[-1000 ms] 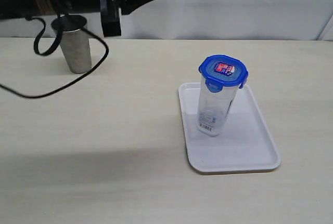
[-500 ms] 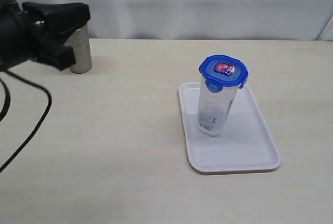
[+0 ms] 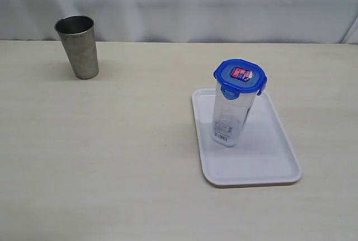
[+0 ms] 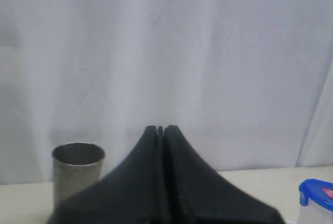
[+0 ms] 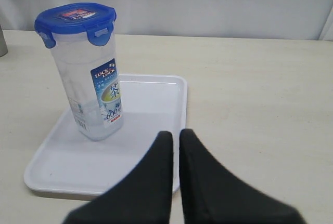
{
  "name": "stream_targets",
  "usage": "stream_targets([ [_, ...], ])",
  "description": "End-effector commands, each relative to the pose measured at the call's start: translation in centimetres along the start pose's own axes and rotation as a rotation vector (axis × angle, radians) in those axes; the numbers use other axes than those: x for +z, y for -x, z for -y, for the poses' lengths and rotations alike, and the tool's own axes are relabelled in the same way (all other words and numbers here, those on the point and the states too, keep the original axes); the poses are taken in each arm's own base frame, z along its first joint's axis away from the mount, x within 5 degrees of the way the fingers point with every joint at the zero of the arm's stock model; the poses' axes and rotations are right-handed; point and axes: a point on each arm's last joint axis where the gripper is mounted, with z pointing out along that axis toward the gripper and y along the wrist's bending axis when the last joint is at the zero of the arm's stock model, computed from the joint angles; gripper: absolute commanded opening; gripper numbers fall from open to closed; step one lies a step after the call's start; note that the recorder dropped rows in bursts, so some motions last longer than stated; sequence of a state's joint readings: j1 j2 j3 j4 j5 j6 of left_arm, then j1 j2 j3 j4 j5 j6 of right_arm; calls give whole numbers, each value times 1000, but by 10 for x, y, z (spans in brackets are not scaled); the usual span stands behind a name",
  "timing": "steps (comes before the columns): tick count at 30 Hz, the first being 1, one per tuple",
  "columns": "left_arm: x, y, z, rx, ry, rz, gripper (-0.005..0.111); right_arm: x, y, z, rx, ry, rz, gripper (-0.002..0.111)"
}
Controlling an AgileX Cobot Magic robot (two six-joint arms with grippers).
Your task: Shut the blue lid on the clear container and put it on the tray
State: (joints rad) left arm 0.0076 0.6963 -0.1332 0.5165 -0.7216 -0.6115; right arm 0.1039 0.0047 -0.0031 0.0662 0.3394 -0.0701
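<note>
Evidently done: bright blue snap-lock lid point(image 3: 240, 76) is seated on tall clear container point(image 3: 230, 118), stood upright on white tray point(image 3: 268, 162), centre-right of frame. Pressed together, empty: left gripper point(image 4: 160, 129), right gripper point(image 5: 176, 135). No further move judged needed.

From the right wrist view, the clear container point(image 5: 86, 78) carries a blue-and-green paper label point(image 5: 108, 94) on one side; its top reads "LOCK LOCK" in white letters, and lower down the number "600" can be made out, with other printing around it too small to read. The blue lid point(image 5: 75, 18) has a red, white and blue sticker point(image 5: 74, 13) whose wording stays illegible. In the exterior view a white barcode label point(image 3: 222, 137) sits near the container's base, its digits unreadable.
</note>
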Motion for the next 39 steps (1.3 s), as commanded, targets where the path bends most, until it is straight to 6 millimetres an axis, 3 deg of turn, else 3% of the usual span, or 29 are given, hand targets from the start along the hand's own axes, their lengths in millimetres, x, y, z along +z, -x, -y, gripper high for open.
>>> stream_targets([
  [1,-26,-13,0,14,36,74,0,0,-1,0,-5,-6,0,4],
  [21,-66,-18,-1,6,226,41,0,0,-1,0,-5,-6,0,4],
  [39,-67,-21,-3,-14,258,14,0,0,-1,0,-5,-6,0,4],
])
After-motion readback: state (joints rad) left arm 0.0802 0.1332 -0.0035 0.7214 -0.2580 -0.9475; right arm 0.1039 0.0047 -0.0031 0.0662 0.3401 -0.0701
